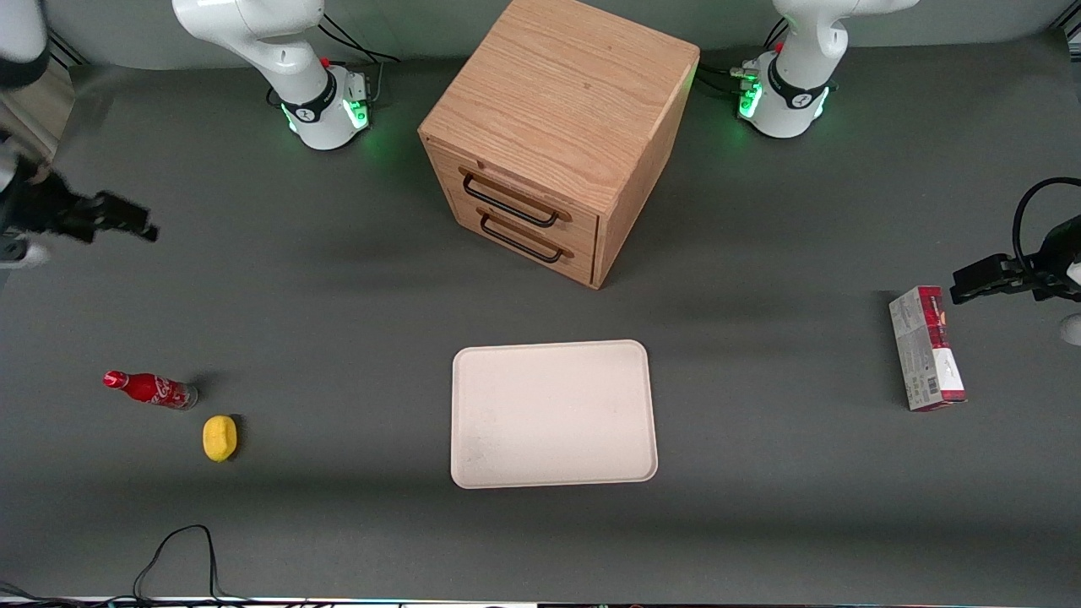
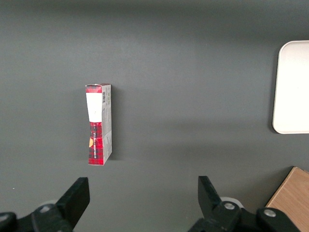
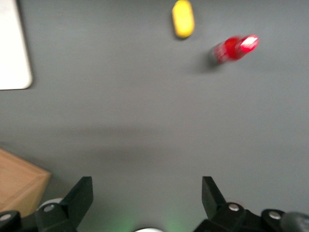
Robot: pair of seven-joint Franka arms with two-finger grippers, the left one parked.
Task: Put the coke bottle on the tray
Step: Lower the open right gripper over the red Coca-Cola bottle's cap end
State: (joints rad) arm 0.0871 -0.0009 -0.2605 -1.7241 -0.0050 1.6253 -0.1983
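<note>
The coke bottle (image 1: pixel 150 389) is small and red with white lettering. It stands upright on the grey table toward the working arm's end, and it also shows in the right wrist view (image 3: pixel 235 48). The cream tray (image 1: pixel 553 414) lies flat in the middle of the table, nearer the front camera than the wooden cabinet; one corner of it shows in the right wrist view (image 3: pixel 13 48). My right gripper (image 1: pixel 127 218) is open and empty, high above the table, farther from the front camera than the bottle. Its fingers (image 3: pixel 77 198) stand wide apart.
A yellow lemon (image 1: pixel 220 438) lies beside the bottle, slightly nearer the front camera. A wooden two-drawer cabinet (image 1: pixel 557 135) stands at the back of the table. A red-and-grey carton (image 1: pixel 926 348) lies toward the parked arm's end. A black cable (image 1: pixel 181 557) loops at the front edge.
</note>
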